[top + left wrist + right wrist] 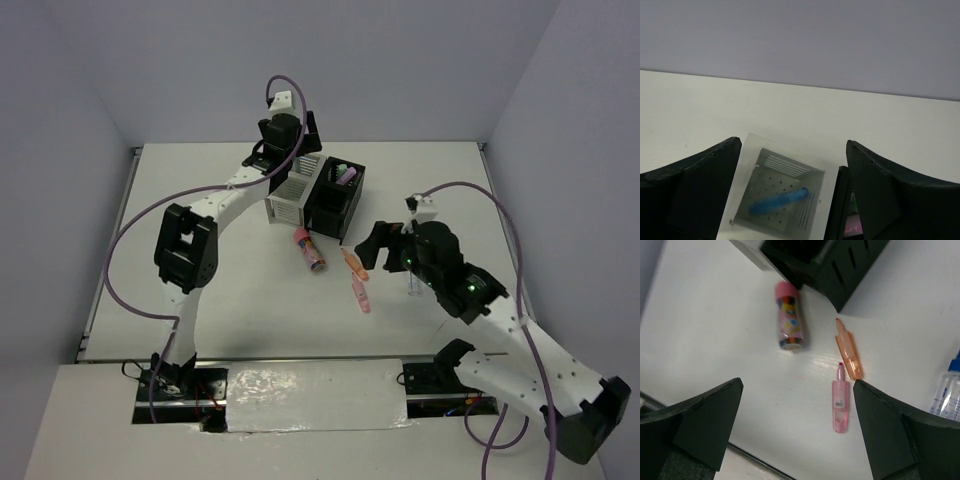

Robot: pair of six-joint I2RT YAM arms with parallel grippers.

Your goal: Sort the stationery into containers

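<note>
The white slatted container (292, 197) and the black container (335, 197) stand side by side at the far middle. My left gripper (296, 160) hovers open and empty over the white container (752, 165), where a blue pen (779, 201) lies on the bottom. A purple-pink item (347, 175) is in the black container. On the table lie a stubby pink tube (790, 322), an orange highlighter (850, 352) and a pink highlighter (840, 407). My right gripper (797, 385) is open and empty above them, also in the top view (375, 250). A clear blue-capped bottle (947, 392) lies to its right.
The black container (840, 265) stands just beyond the pink tube (310, 250). Purple cables arc from both arms. The table (214, 303) is walled at the back and both sides. A shiny white strip (310, 390) covers the near edge between the arm bases.
</note>
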